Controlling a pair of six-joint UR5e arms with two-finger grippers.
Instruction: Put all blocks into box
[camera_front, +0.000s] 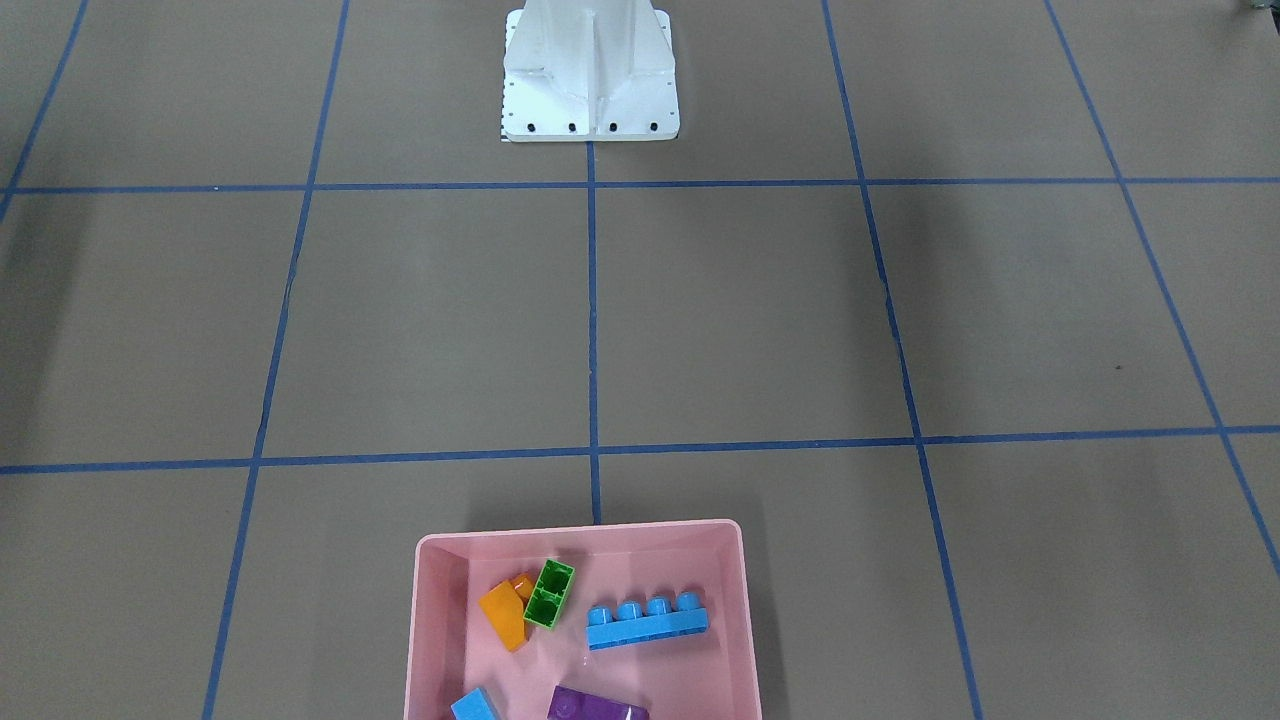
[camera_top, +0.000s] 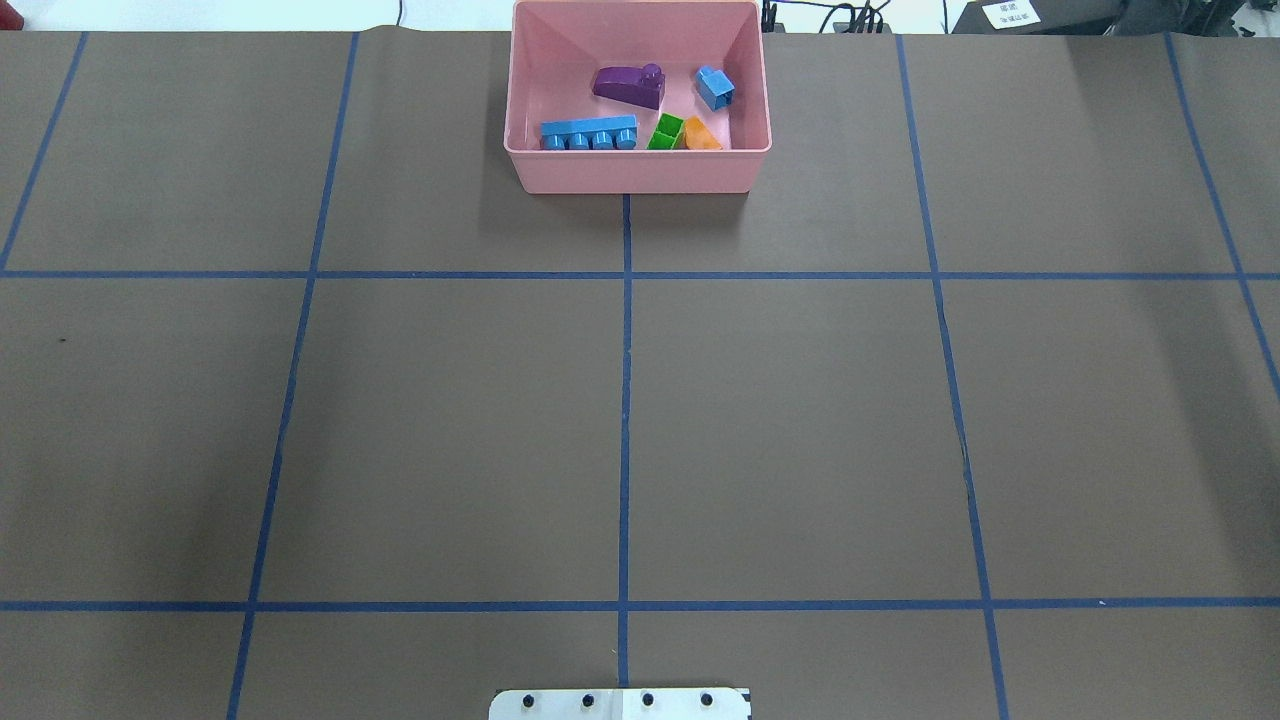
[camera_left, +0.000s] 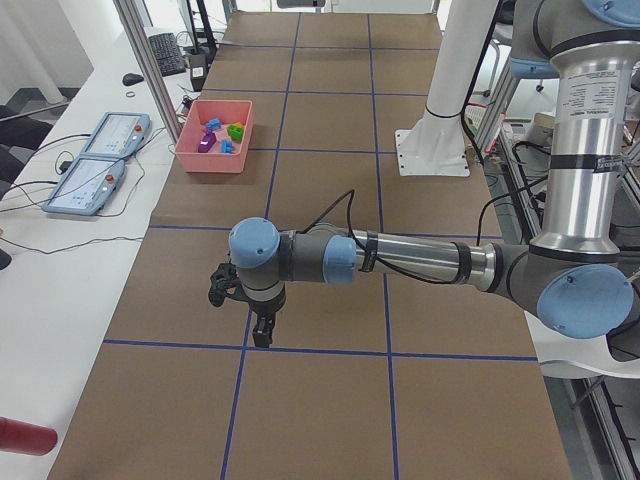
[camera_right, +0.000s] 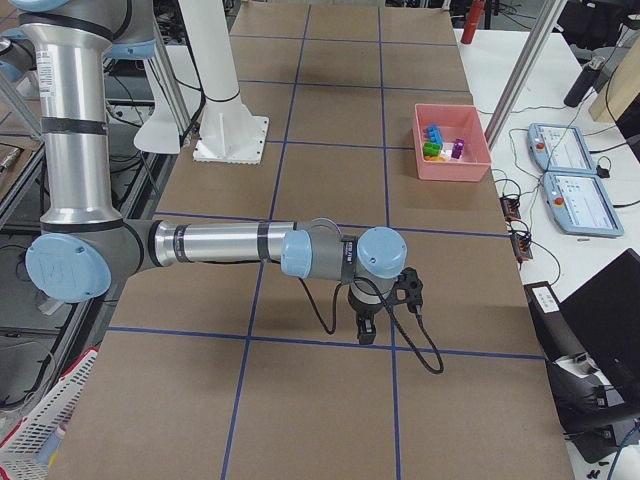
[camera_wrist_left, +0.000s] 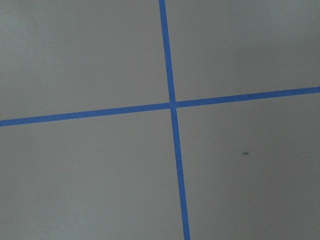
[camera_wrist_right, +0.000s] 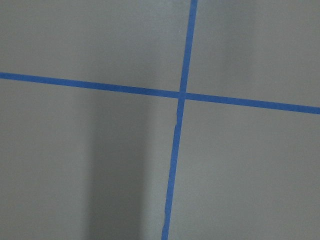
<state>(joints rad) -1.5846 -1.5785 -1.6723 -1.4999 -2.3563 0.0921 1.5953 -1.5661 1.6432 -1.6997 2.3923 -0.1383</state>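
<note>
Overhead exterior shows the brown desk (camera_top: 450, 430), gridded with blue tape (camera_top: 625, 400), stretching wide with neither arm over it. From the side cameras I can see the left arm (camera_left: 400, 258) and the right arm (camera_right: 220, 243), each reaching out low over its own end of the desk. The pink box (camera_top: 640, 170) sits at the far edge from the robot, on the centre tape line, well apart from both arms. The left tool (camera_left: 262, 335) and the right tool (camera_right: 367, 330) point down near tape crossings; whether their fingers are apart or together I cannot tell from these angles. All five blocks lie inside the box: the long blue brick (camera_top: 589, 133) on its side with studs toward the robot, the purple brick (camera_top: 630, 86) farther back, the green brick (camera_top: 664, 132) touching the orange brick (camera_top: 702, 136), and the small blue cube (camera_top: 715, 88) toward the far wall.
</note>
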